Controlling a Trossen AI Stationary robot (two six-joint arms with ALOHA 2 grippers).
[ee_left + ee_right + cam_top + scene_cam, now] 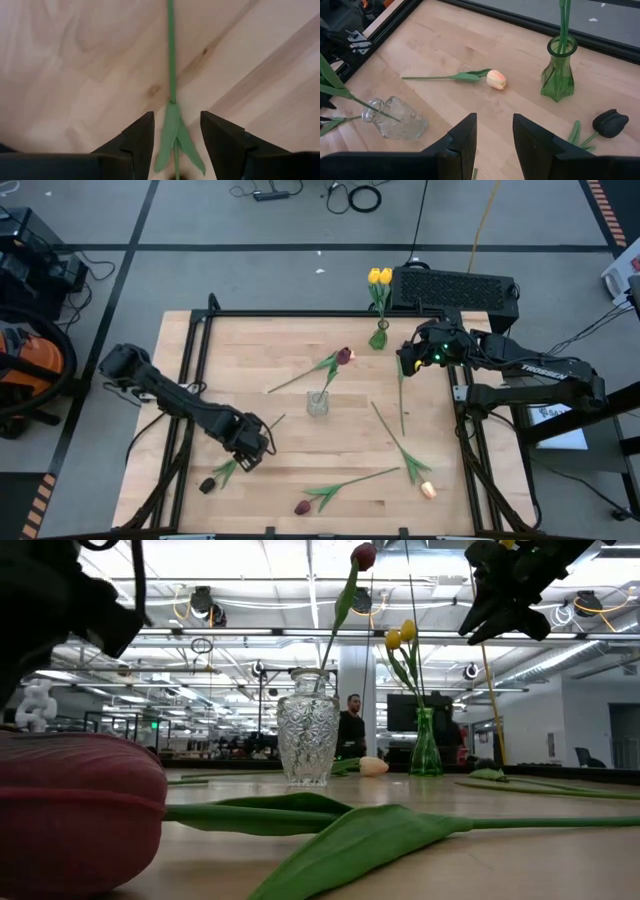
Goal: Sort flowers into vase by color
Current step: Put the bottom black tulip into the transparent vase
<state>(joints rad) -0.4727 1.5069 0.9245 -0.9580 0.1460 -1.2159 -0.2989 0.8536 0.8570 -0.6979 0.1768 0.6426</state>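
My left gripper [250, 452] [175, 145] points down and stands open astride the green stem [171, 60] of a dark-headed flower [207, 485] lying near the table's left front. Its fingers stand on either side of a leaf [172, 140] without touching it. A clear vase [317, 402] at mid-table holds a maroon tulip [345, 356]. A green vase [379, 337] at the far edge holds yellow tulips [379, 277]. My right gripper [412, 360] [494, 145] hangs open above the table beside the green vase [559, 70], with nothing in it.
Loose flowers lie flat on the wood: a maroon one [303, 506] at the near edge, a peach one [428, 488] near right, another peach one [496, 79] beyond the clear vase, and a black one [610, 122] under my right arm. A black box [455, 285] stands behind the table.
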